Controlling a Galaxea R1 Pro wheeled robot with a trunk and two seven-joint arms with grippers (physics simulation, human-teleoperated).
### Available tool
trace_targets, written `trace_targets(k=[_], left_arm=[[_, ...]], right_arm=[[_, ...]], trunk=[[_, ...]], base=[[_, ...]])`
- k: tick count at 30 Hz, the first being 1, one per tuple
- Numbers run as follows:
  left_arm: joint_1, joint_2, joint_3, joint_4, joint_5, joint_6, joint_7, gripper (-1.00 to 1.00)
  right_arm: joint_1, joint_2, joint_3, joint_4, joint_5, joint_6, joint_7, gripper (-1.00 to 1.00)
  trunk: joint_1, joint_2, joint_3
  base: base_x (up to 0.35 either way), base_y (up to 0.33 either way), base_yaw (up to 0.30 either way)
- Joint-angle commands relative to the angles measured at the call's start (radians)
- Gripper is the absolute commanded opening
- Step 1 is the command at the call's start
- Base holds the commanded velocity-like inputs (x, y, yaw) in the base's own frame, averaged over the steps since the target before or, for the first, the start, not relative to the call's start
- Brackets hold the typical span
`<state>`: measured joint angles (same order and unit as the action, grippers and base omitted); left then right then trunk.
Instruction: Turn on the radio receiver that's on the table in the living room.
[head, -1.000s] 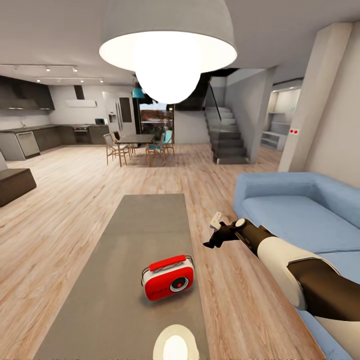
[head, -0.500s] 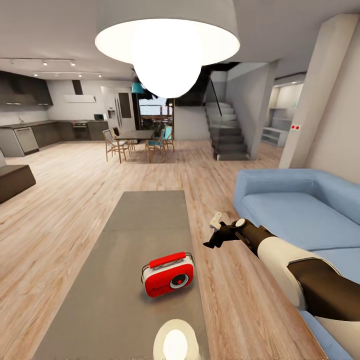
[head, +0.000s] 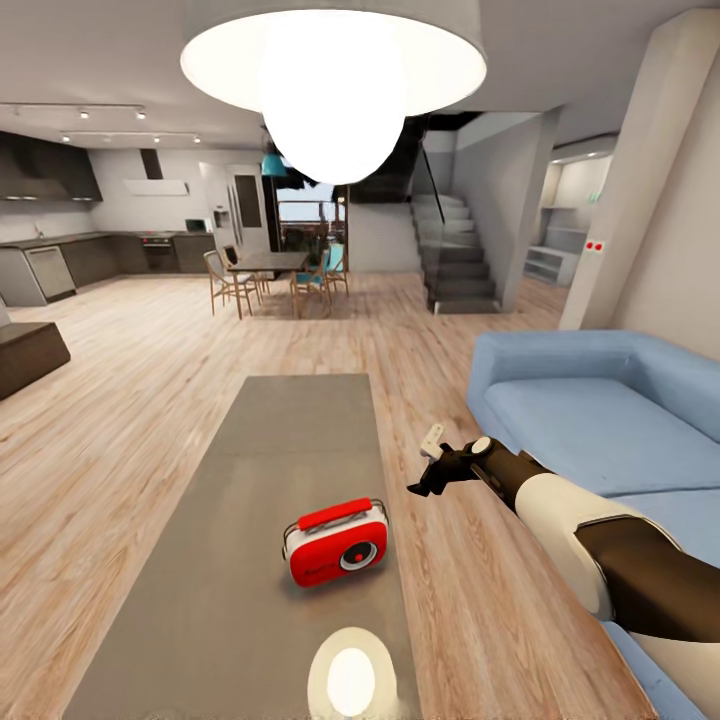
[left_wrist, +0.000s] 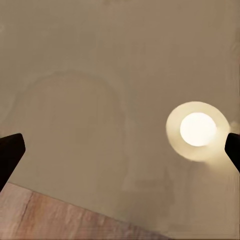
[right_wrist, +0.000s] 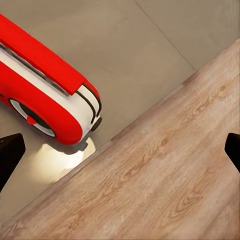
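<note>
From the head, the view had tipped slightly; the radio (head: 335, 543) stood on the table (head: 250, 600) near its right edge, the right gripper (head: 428, 478) over bare floor (head: 470, 600) beside it. Both wrist views showed fingertips spread wide, holding nothing.

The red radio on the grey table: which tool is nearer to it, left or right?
Right. The right tool hovers over the floor beside the radio. The left tool, open, points down at bare table top; its distance cannot be judged.
</note>
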<state>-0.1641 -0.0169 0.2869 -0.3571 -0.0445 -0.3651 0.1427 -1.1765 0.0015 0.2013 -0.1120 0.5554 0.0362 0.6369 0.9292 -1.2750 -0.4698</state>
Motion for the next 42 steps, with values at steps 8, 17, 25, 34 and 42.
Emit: trace_targets(k=[8,17,25,34,42], left_arm=[[0.000,0.000,0.000,0.000,0.000,0.000,0.000,1.00],[0.000,0.000,0.000,0.000,0.000,0.000,0.000,1.00],[0.000,0.000,0.000,0.000,0.000,0.000,0.000,1.00],[0.000,-0.001,0.000,0.000,0.000,0.000,-0.002,1.00],[0.000,0.000,0.000,0.000,0.000,0.000,-0.002,1.00]], right_arm=[[0.000,0.000,0.001,0.000,0.000,0.000,0.001,1.00],[0.000,0.000,0.001,0.000,0.000,0.000,0.001,1.00],[0.000,0.000,0.001,0.000,0.000,0.000,0.001,1.00],[0.000,0.001,0.001,0.000,0.000,-0.001,0.001,1.00],[0.000,0.027,0.002,0.001,0.001,0.000,0.006,1.00]], trunk=[[0.000,0.000,-0.013],[0.000,0.000,-0.027],[0.000,0.000,-0.040],[0.000,0.000,-0.055],[0.000,0.000,-0.067]], base=[[0.000,0.000,0.000],[0.000,0.000,0.000],[0.000,0.000,0.000],[0.000,0.000,0.000],[0.000,0.000,0.000]])
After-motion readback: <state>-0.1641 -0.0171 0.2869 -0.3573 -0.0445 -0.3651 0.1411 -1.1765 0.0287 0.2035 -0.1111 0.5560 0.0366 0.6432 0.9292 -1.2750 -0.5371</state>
